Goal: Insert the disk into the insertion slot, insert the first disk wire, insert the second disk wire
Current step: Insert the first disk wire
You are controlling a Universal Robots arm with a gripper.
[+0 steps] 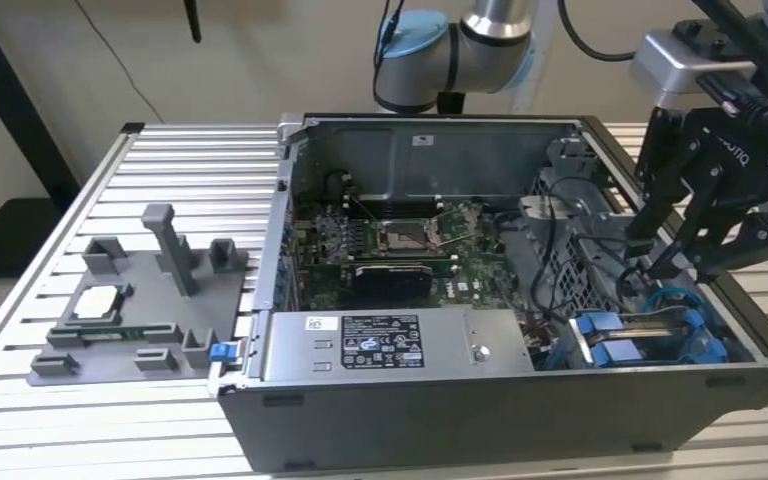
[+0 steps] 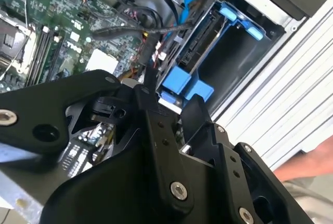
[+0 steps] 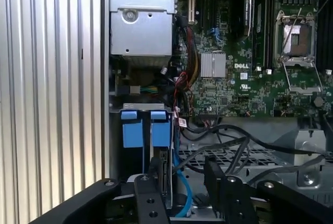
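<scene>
Arm (image 1: pixel 454 52): silver links and blue-capped joints, seen in the exterior view above the far wall of the computer case (image 1: pixel 491 425).
Wrist (image 1: pixel 688 62): silver bracket held high over the case's side at the exterior view's right.
Gripper (image 1: pixel 654 256): black, pointing down and slightly tilted, tips above the case at the exterior view's right.
Fingers (image 3: pixel 213 174): 2, spread apart in both wrist views, with a gap between them.
</scene>
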